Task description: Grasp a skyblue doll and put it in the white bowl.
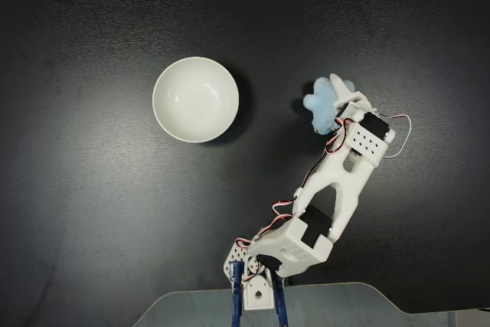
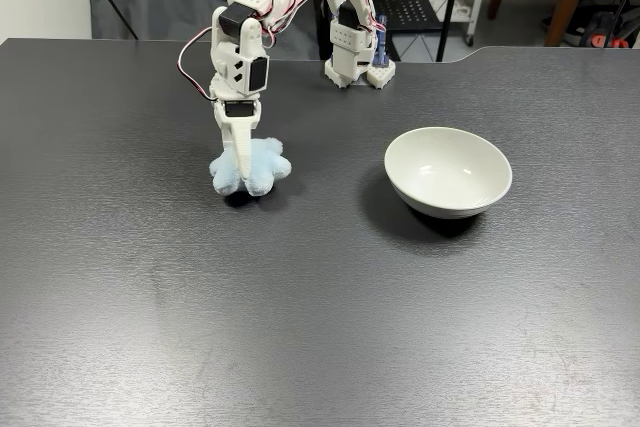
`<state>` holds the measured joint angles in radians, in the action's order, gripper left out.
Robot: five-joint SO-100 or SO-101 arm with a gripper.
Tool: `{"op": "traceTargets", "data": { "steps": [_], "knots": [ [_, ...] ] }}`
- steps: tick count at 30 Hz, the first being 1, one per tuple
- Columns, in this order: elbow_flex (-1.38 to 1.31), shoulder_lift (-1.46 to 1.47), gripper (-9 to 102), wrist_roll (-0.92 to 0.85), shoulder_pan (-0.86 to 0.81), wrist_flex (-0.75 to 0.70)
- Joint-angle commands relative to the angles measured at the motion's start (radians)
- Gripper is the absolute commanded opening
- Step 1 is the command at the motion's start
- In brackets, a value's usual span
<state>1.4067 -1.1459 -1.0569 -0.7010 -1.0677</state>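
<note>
The gripper (image 2: 243, 169) points straight down with its fingers open at the blue doll (image 2: 262, 169), which sits at the dark table (image 2: 300, 327) surface; whether it is lifted clear cannot be told. From the side, a fixed view shows one finger pressed into the plush, while from above, a fixed view shows the doll (image 1: 325, 101) poking out past the wrist. The arm reaches out from its base with the elbow bent. The white bowl (image 1: 195, 99) stands empty, well apart from the doll.
</note>
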Motion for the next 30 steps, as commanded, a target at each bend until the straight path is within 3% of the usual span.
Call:
{"op": "traceTargets", "data": {
  "steps": [1,7,16,20,30],
  "knots": [
    [-0.012,-0.023,59,0.008,-0.014,0.006],
    [-0.012,-0.020,52,0.008,-0.002,0.014],
    [-0.018,-0.020,-3,0.003,0.000,0.018],
    [-0.012,-0.018,1,0.003,0.000,0.018],
    [-0.014,-0.035,-1,0.006,-0.006,0.009]
  ]
}}
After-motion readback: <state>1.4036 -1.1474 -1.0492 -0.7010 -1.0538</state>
